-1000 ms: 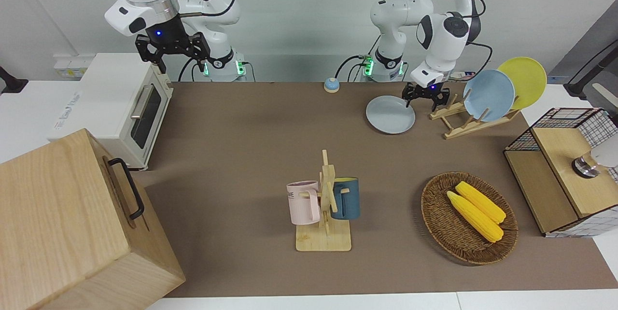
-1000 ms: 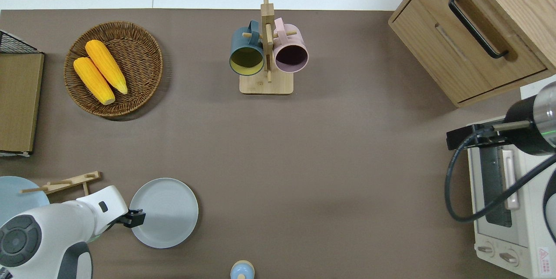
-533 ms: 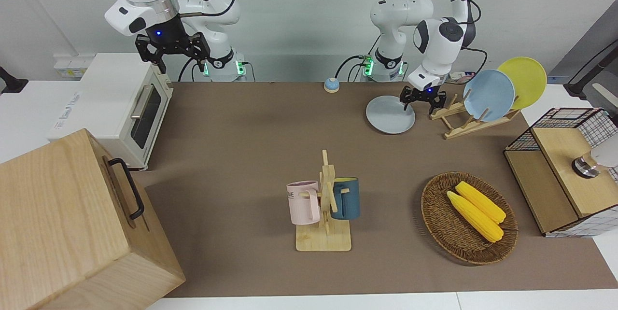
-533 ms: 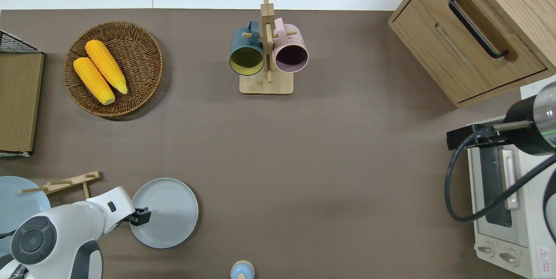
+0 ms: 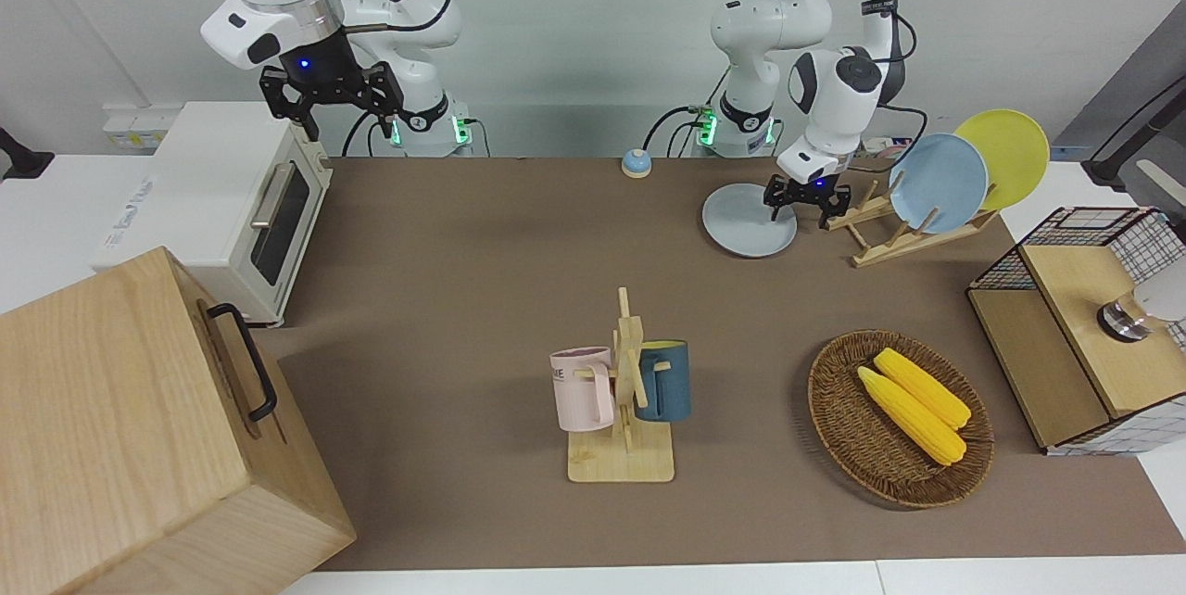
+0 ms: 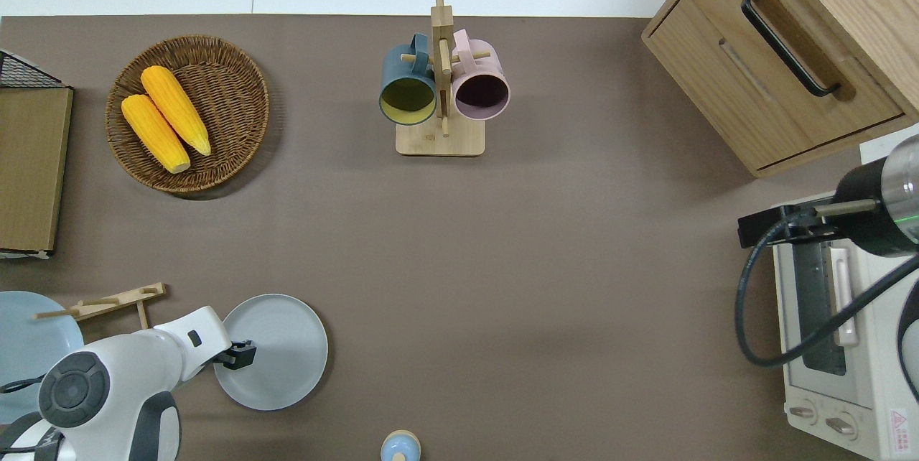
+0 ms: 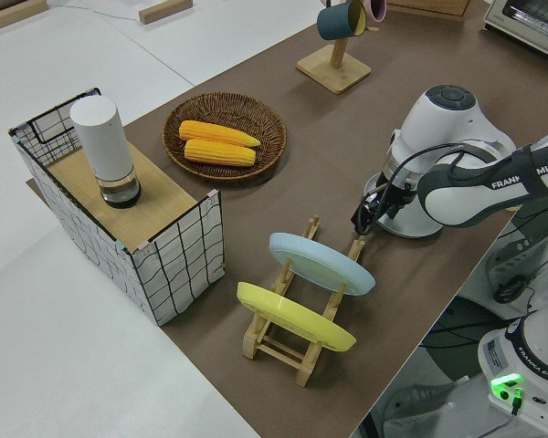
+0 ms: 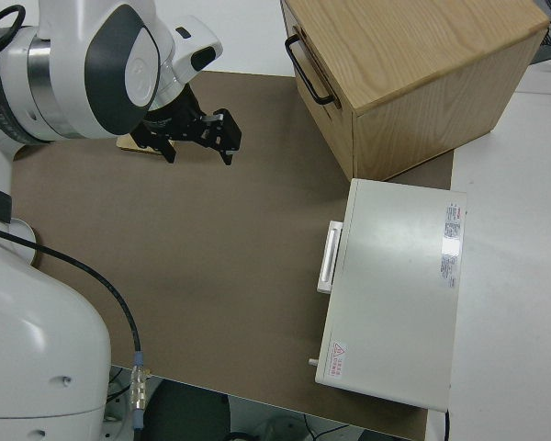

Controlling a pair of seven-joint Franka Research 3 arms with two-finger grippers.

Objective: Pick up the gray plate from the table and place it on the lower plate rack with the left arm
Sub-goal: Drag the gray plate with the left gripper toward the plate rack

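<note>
The gray plate (image 5: 741, 226) (image 6: 280, 353) lies flat on the table (image 5: 482, 280), beside the lower plate rack (image 5: 876, 238) (image 6: 108, 301) (image 7: 301, 342) toward the right arm's end. The rack's higher slots hold a sky-blue plate (image 5: 938, 183) and a yellow plate (image 5: 1005, 158); its low pegs beside the gray plate are bare. My left gripper (image 5: 804, 202) (image 6: 243, 355) (image 7: 365, 212) is open and low over the gray plate's rim on the rack side. Whether it touches the plate I cannot tell. The right gripper (image 5: 332, 104) (image 8: 199, 147) is parked, open.
A mug tree (image 5: 623, 391) with two mugs stands mid-table. A wicker basket (image 5: 839, 433) with corn and a wire crate (image 5: 1079, 335) sit toward the left arm's end. A toaster oven (image 5: 222, 206) and wooden cabinet (image 5: 139, 428) occupy the right arm's end. A small bell (image 5: 636, 163) sits near the robots.
My left gripper has come lower over the plate's rim. The gray plate and the right arm have not moved.
</note>
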